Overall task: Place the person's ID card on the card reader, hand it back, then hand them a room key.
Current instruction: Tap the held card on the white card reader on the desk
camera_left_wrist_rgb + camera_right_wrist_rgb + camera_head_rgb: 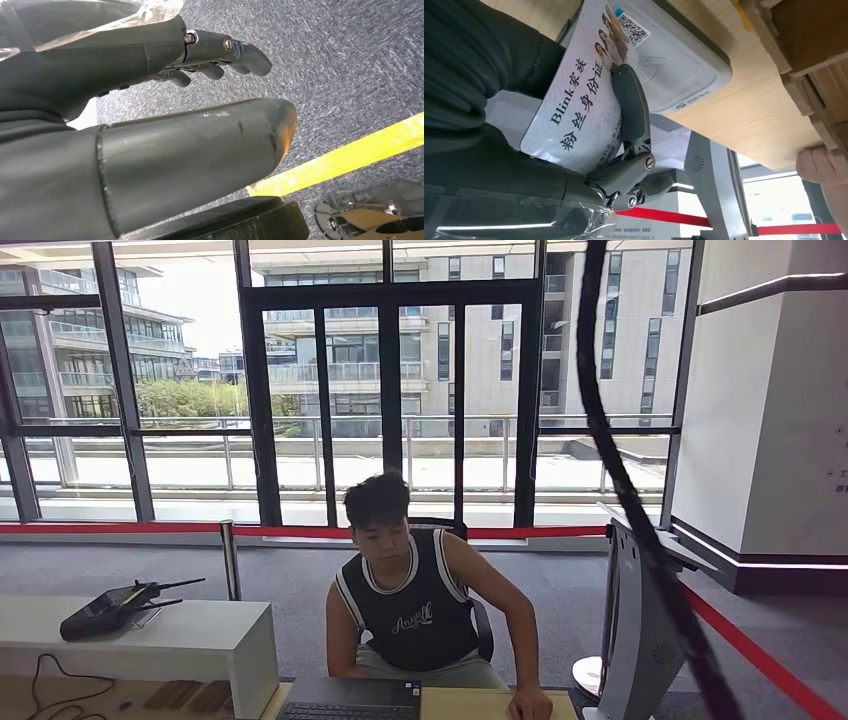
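Note:
In the right wrist view my right hand (616, 167) pinches the ID card (579, 100), a white card with printed text and small photos; one grey finger (631, 107) lies across its face. The card's far end overlaps the grey card reader (684, 65), which sits on the wooden desk (754, 115); I cannot tell whether they touch. My left hand (150, 125) hangs over grey carpet, its thumb and fingers (225, 52) apart and holding nothing. The person (415, 600) sits behind the desk (470, 704) with a hand (528, 705) resting on it.
A dark keyboard (350, 700) lies on the desk's left part. A white standing screen (635, 630) is at the right, and a wooden rack (804, 35) stands beside the reader. A white counter (180, 640) at the left carries a black handheld device (110, 608). Red tape (760, 660) runs behind.

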{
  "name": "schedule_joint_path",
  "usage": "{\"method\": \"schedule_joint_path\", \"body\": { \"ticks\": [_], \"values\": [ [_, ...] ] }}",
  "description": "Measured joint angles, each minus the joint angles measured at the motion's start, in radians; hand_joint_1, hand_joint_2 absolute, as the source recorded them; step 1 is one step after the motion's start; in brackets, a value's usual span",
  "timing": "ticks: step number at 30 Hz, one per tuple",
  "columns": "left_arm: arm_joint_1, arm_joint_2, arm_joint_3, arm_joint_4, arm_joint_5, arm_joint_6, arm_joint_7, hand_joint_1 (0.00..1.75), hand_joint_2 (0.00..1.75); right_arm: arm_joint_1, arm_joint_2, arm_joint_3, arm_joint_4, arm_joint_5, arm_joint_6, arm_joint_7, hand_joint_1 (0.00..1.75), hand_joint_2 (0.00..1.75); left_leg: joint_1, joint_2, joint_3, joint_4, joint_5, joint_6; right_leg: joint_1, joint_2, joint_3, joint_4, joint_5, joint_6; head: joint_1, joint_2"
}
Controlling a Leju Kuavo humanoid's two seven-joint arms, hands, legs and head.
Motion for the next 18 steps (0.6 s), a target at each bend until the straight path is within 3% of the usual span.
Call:
{"method": "schedule_joint_path", "body": {
  "ticks": [8, 18],
  "values": [
    [0.0, -0.001, 0.0, 0.0, -0.003, 0.0, -0.001, 0.0, 0.0, -0.05, -0.02, -0.029, -0.045, -0.027, -0.065, 0.001, 1.75, 1.75, 0.0, 0.0, -0.001, 0.0, 0.0, 0.0, 0.0, 0.0, -0.001, 0.0, 0.001, 0.0, 0.0, 0.0],
    [0.001, -0.005, 0.0, 0.0, -0.009, -0.006, -0.009, 0.0, 0.0, -0.157, -0.064, -0.073, -0.211, 0.029, -0.039, 0.05, 1.75, 1.75, 0.0, 0.0, -0.001, 0.0, 0.0, 0.0, 0.0, 0.0, -0.001, 0.0, 0.001, 0.0, 0.0, 0.0]
  ]
}}
